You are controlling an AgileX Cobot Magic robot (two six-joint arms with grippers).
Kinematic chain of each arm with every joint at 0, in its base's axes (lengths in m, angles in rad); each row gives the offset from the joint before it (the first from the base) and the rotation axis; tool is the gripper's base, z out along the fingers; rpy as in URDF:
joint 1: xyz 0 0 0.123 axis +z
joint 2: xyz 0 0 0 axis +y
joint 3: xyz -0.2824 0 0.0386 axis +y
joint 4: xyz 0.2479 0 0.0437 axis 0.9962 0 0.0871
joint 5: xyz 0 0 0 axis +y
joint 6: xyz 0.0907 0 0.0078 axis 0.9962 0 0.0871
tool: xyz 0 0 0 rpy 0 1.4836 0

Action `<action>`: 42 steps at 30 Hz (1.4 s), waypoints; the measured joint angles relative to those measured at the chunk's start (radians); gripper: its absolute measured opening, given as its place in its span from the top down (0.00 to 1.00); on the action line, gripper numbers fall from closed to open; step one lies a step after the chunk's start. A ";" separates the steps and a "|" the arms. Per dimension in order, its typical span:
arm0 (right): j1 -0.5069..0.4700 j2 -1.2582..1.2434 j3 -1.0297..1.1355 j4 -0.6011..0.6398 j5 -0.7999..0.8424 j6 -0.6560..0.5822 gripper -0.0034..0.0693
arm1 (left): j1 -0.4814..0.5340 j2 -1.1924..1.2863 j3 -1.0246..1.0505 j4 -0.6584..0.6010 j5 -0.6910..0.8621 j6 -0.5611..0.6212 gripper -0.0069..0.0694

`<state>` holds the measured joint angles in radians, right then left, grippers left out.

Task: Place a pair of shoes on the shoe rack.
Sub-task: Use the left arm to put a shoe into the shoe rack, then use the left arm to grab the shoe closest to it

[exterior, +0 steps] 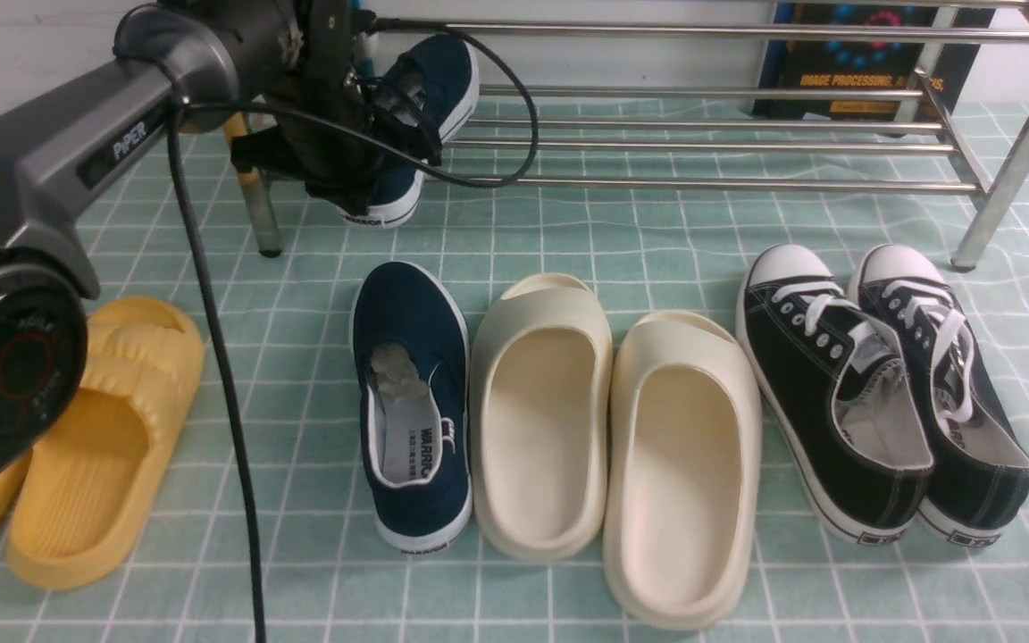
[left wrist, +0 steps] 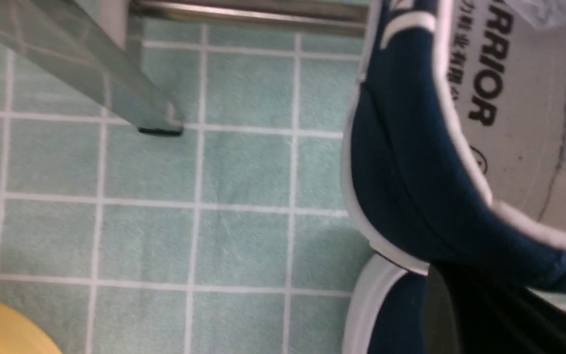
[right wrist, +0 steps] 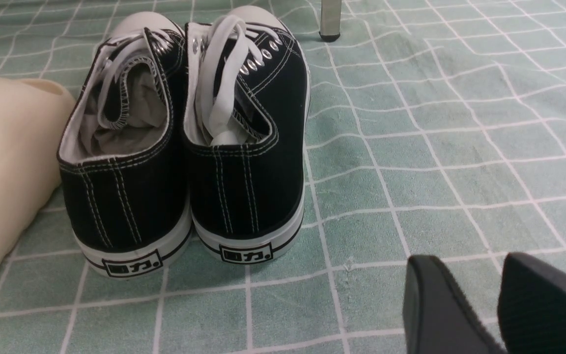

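Here the left gripper point(exterior: 370, 134) is clamped on the lifted navy shoe point(exterior: 430, 85), which hangs tilted at the left end of the shoe rack point(exterior: 702, 143), toe up toward the upper bars and heel lower (whether it rests on a bar cannot be told). The second navy shoe point(exterior: 412, 402) lies flat on the cloth point(exterior: 657, 232) in front of the rack, just beside a pair of cream slides point(exterior: 541, 411). Both shoes are dark blue canvas with white rubber soles and pale grey insoles.

The surface is a pale green cloth with a white grid, wrinkled in places. Yellow slides point(exterior: 104, 438) lie at far left, black lace-up sneakers point(exterior: 836, 384) at right, and a dark poster point(exterior: 872, 62) stands behind the rack.

The left wrist view alone shows the "WARRIOR" print on the lifted shoe's insole point(left wrist: 519, 98), a dark finger point(left wrist: 484, 314) against its heel side and a rack leg point(left wrist: 116, 83). The right wrist view alone shows the right gripper point(right wrist: 474, 265), its jaws parted with nothing between them, low over the cloth behind the sneakers' heels.
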<state>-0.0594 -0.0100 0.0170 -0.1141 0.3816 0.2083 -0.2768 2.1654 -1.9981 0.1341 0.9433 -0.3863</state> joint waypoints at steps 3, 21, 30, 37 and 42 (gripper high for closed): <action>0.000 0.000 0.000 0.000 0.000 0.000 0.62 | 0.000 0.000 0.000 0.003 -0.013 -0.003 0.93; 0.000 0.000 0.000 0.000 0.000 -0.001 0.62 | 0.001 -0.007 -0.044 -0.080 -0.026 0.003 0.48; 0.000 0.000 0.000 0.000 0.000 -0.004 0.62 | 0.001 -0.211 -0.170 -0.079 0.244 0.090 0.46; 0.000 0.000 0.000 0.000 0.000 -0.004 0.62 | 0.001 -0.394 -0.023 -0.120 0.300 0.102 0.46; 0.000 0.000 0.000 0.000 0.000 -0.007 0.62 | 0.001 -0.568 0.399 -0.196 0.288 0.079 0.46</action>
<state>-0.0594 -0.0100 0.0170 -0.1141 0.3816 0.2016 -0.2757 1.5973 -1.5987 -0.0617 1.2310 -0.3071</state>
